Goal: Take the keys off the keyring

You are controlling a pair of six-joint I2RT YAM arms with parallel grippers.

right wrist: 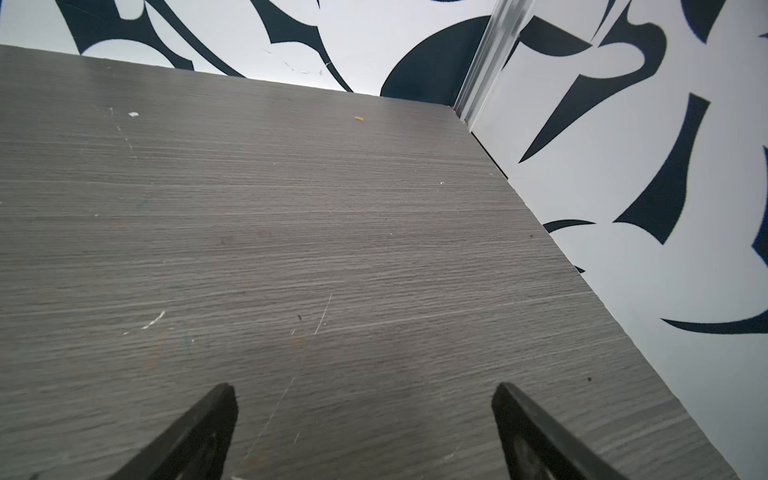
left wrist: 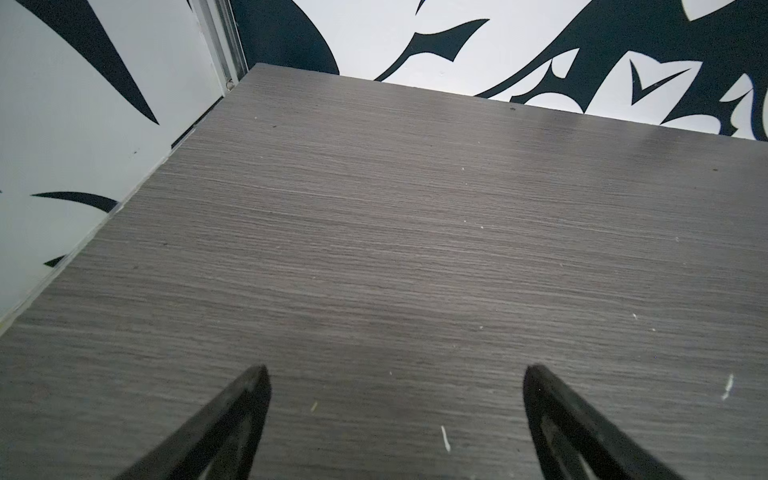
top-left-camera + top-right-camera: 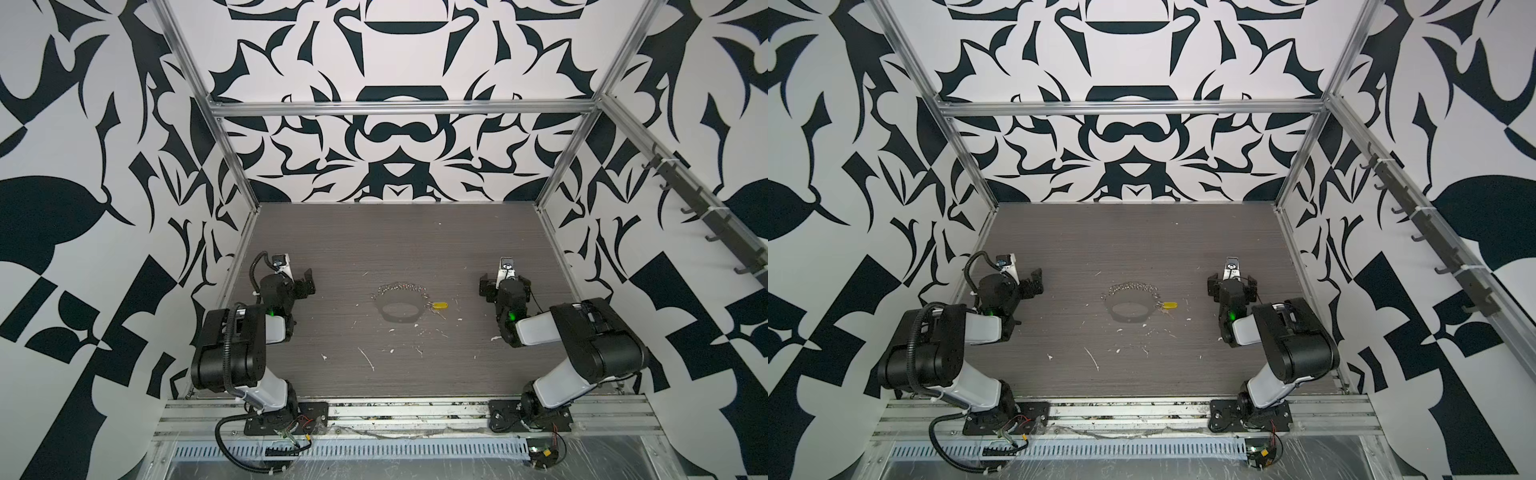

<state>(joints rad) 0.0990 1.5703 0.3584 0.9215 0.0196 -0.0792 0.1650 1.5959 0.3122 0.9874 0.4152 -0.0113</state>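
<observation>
The keyring (image 3: 400, 320) lies in the middle of the table (image 3: 353, 249), with its silvery chain (image 3: 401, 287) bunched at the far side. The keys (image 3: 439, 306) are placed just right of the hoop, apparently joined to it. The left gripper (image 2: 397, 370) and the right gripper (image 1: 363, 388) are spread wide with nothing between the jaws, well apart from these things. The yellow tag is judged light, small and smooth, so it is best pinched across its flat body. The thin hoop can be held at its left rim. The loose chain may drag.
</observation>
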